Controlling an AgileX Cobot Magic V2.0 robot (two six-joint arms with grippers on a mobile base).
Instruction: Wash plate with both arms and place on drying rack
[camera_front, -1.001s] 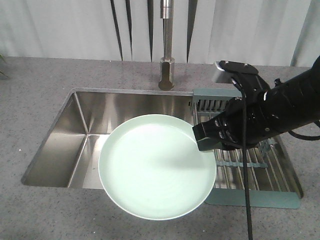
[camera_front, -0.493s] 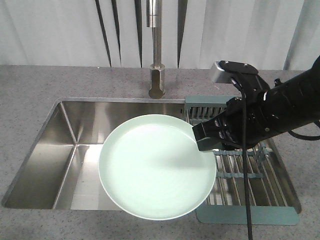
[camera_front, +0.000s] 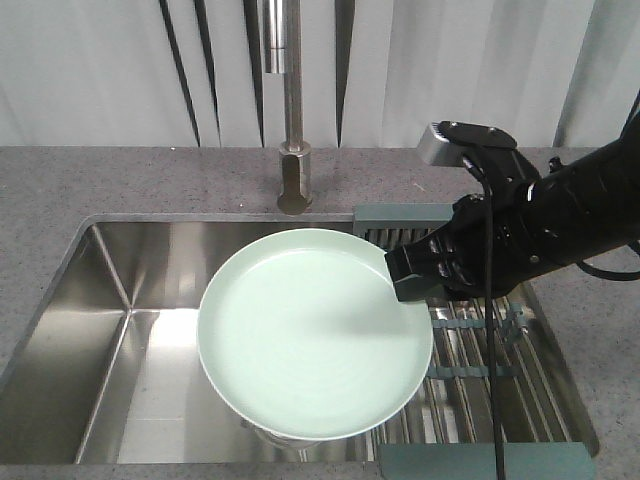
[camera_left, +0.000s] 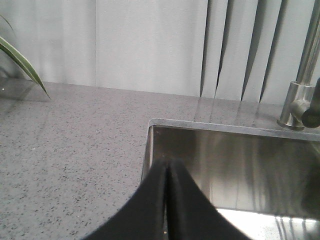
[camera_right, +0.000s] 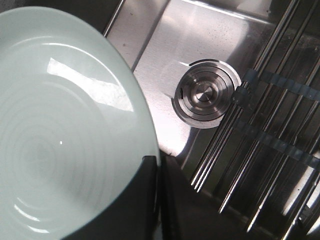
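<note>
- The plate (camera_front: 315, 335) is held face-up, clear of the basin, above the right part of the sink (camera_front: 150, 270).
- The plate's right rim is clamped by the right gripper (camera_front: 408, 283). In the right wrist view, the fingers (camera_right: 150, 200) are seen closed over the rim, one above and one below.
- The right arm (camera_front: 570, 210) enters from the right edge, above the drying rack (camera_front: 455, 370). A grey box (camera_front: 440, 145) is mounted at its wrist and a black cable (camera_front: 492, 400) hangs in front of it.
- The drying rack is laid across the right end of the sink. Its left edge is overlapped by the plate's rim in the front view.
- The round steel drain (camera_right: 206, 93) is seen in the sink floor, just beside the rack's rods.
- The left gripper (camera_left: 166, 200) is seen with its fingers pressed together and nothing between them, near the sink's far left corner.
- The tap (camera_front: 292, 150) is fixed on the countertop (camera_front: 100, 180) at the sink's far edge.
</note>
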